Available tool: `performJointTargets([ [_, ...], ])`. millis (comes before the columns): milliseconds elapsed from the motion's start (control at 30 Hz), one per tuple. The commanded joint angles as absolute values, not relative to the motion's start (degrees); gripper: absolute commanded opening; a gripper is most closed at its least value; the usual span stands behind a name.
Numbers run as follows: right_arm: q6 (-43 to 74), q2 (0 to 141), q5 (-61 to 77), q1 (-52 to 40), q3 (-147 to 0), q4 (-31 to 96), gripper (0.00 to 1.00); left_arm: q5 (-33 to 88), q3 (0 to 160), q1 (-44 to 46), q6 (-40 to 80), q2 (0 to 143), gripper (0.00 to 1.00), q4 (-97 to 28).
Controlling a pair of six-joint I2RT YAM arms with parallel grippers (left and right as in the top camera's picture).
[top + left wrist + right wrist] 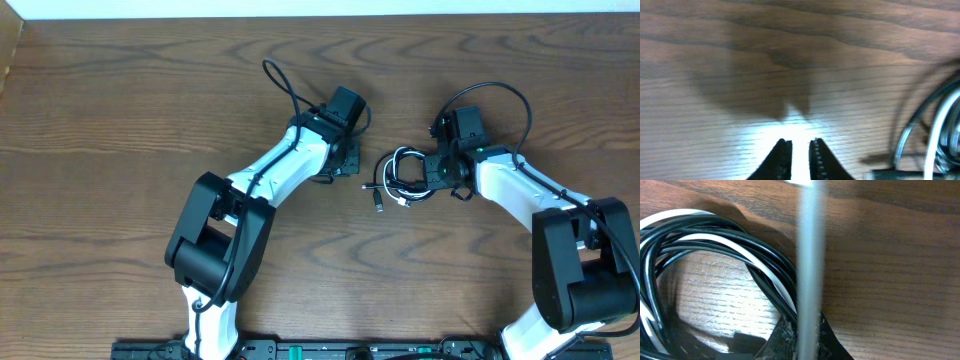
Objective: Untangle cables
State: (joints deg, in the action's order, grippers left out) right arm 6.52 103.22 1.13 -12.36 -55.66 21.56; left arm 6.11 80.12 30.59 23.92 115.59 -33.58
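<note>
Smooth white cable (pixel 809 255) pinched in right gripper (pixel 802 329), glossy black cable (pixel 655 280) looped, left gripper (pixel 800 149) narrowly parted

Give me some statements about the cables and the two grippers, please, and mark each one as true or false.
1. The right gripper is shut on the white cable. True.
2. The left gripper holds the black cable. False: nothing is between its fingers, and it holds nothing.
3. The black cable and the white cable are wound together in loops. True.
4. The table is plain white. False: the table is brown with a wood grain.
</note>
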Motion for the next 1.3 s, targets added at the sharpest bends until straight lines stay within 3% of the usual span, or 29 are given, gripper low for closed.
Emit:
performJointTargets([
  [0,6.74,104.29,3.84,-11.73,-54.63,21.41,0.02,14.72,79.85,30.50,21.98,113.67,0.22,-32.38],
  [200,5.98,102.28,8.01,-11.68,-55.57,23.09,0.07,15.99,79.83,30.09,21.71,113.67,0.26,-32.49],
  [267,4.19,100.64,11.75,-11.66,-55.64,23.57,0.16,19.16,79.85,29.82,21.67,113.67,0.37,-32.01],
  [367,3.77,98.43,14.13,-11.66,-55.64,24.10,0.39,25.50,79.85,29.43,19.00,113.69,0.44,-30.74],
  [500,5.78,97.71,14.11,-11.66,-55.64,25.08,0.45,28.12,79.83,29.36,16.32,113.73,0.48,-28.42],
  [1000,15.94,97.84,11.53,-10.07,-55.40,33.17,0.36,23.29,79.83,32.80,16.34,117.73,0.48,-20.12],
  [1167,16.73,97.84,11.51,-10.33,-55.37,33.71,0.25,18.09,79.83,34.83,16.23,119.13,0.47,-20.16],
  [1267,16.73,97.89,11.51,-10.41,-55.35,32.60,0.21,17.72,79.83,35.46,16.08,119.94,0.38,-20.23],
])
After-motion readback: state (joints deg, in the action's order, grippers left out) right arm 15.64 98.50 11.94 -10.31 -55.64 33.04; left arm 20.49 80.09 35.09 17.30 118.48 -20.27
